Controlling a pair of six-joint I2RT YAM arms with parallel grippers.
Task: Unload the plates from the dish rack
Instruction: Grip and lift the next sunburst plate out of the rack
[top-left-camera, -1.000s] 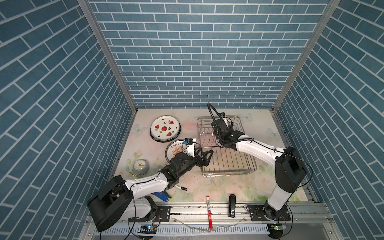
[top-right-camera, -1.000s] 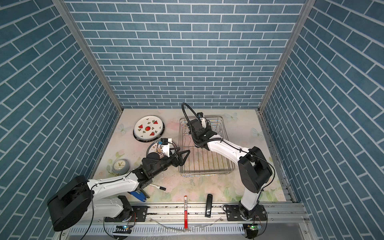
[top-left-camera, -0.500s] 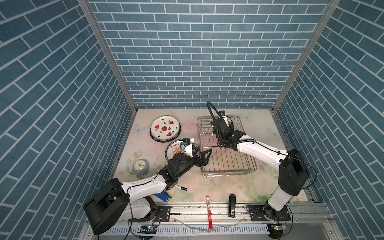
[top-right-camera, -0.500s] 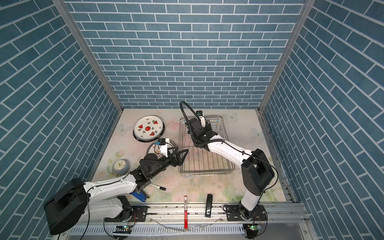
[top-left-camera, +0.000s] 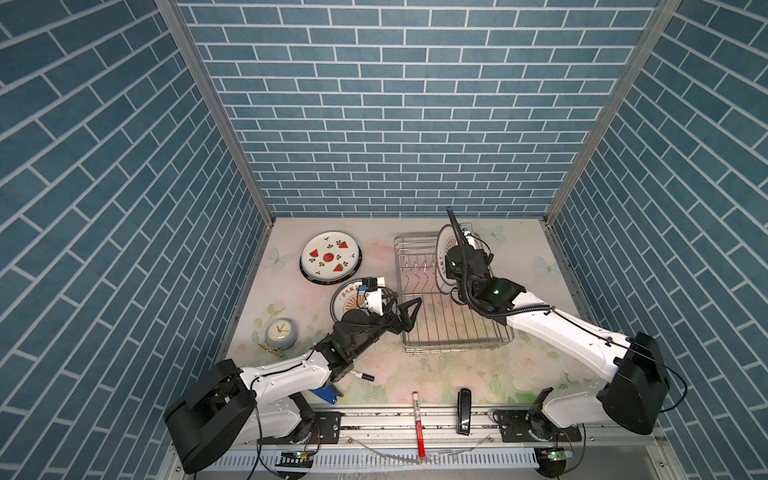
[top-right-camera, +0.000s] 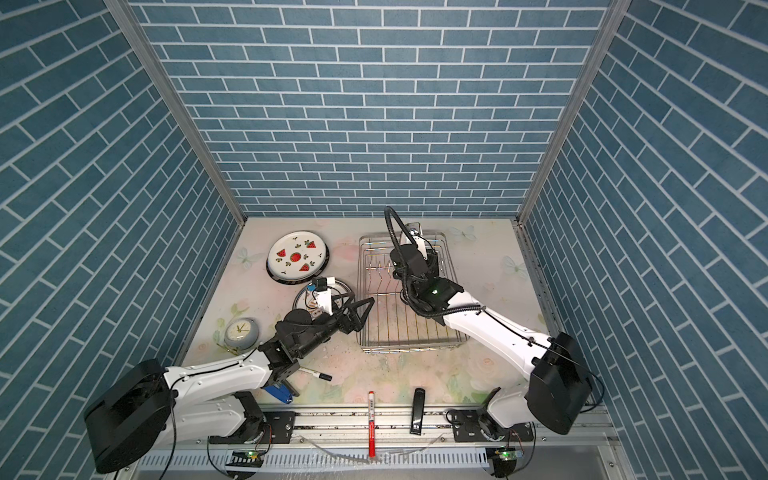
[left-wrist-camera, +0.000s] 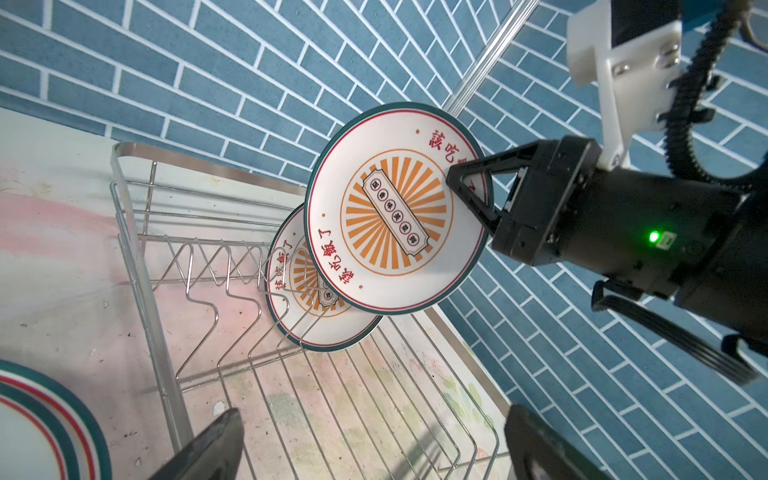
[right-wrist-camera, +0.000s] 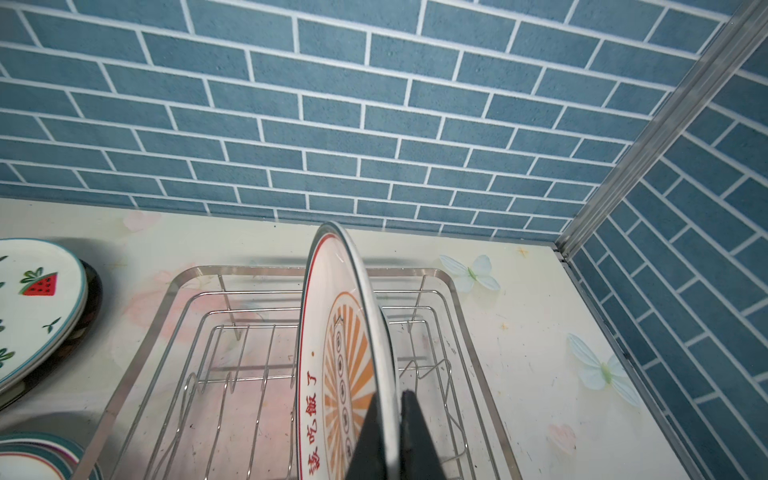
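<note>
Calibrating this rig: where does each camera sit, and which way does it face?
Both top views: high over the front rail, looking down toward the back wall; left arm and right arm show whole, flanking the dish rack.
Left wrist: on the left arm, looking past its open fingers across the rack at the sunburst plate held by the right gripper.
Right wrist: on the right arm, looking along its fingers, shut on that plate, toward the back wall.
Shared: both wrist views show that plate and rack.

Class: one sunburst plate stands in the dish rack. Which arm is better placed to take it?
Probably left: the left gripper is open and empty beside the dish rack; the right gripper is shut on the raised plate.
</note>
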